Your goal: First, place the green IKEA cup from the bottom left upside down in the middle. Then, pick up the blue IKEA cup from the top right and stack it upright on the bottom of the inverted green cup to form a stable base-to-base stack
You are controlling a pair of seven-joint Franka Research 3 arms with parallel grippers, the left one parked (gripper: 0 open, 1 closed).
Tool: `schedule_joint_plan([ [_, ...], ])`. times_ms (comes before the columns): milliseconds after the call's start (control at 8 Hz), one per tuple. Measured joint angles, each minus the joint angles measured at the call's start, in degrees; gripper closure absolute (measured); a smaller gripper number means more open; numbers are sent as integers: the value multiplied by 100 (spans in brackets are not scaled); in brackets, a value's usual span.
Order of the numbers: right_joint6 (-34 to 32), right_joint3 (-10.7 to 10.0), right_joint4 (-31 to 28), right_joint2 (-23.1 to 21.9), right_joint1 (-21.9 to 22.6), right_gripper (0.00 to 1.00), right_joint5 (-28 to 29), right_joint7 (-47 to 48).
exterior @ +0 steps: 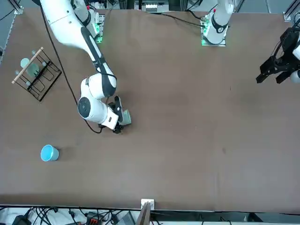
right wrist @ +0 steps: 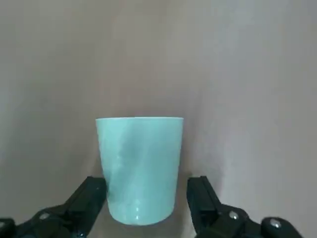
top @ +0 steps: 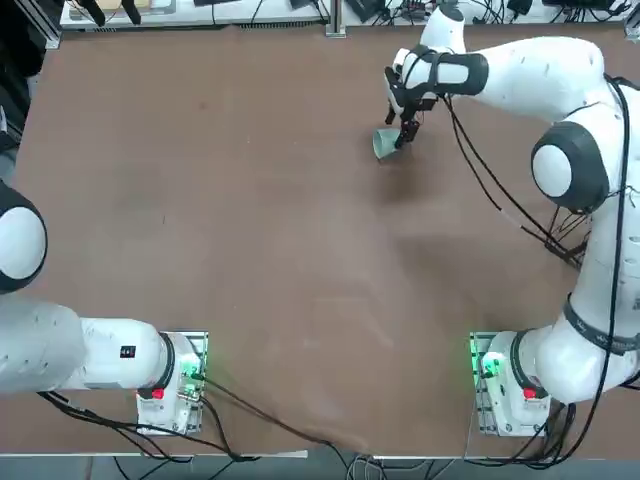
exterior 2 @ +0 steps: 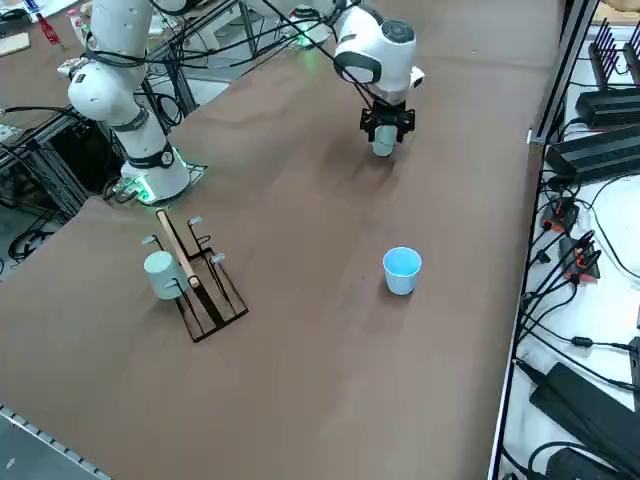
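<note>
The right pincer [right wrist: 147,208] was open, with one black finger on each side of the green cup [right wrist: 140,168] and a thin gap showing on both sides, so it was not squeezing the cup. The green cup sat right between the fingers on the brown table [top: 250,250]. In the wrist view its wide end pointed away from the pincer, but I could not tell for sure if the cup stood upside down or lay tipped on its side. If the pincer pulled away crooked, a finger could bump the cup and knock it over or make it roll, because it was light and round. The cup looked like smooth plastic, pale mint green, plain, wider at one end than the other. The fingers looked hard and black. The table looked flat and dull. The blue cup [exterior 2: 401,271] stood well away from the pincer, open side up, same shape, sky blue. Farther off was a small wire rack [exterior 2: 200,280] with a wooden bar and another pale cup [exterior 2: 162,275] on it.
</note>
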Motion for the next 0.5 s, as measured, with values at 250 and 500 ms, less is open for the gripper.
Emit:
schedule_joint_plan([
  [250, 167, 6, -74, 65, 17, 0, -10, 35],
  [500, 318, 25, -177, 90, 41, 2, -16, 55],
])
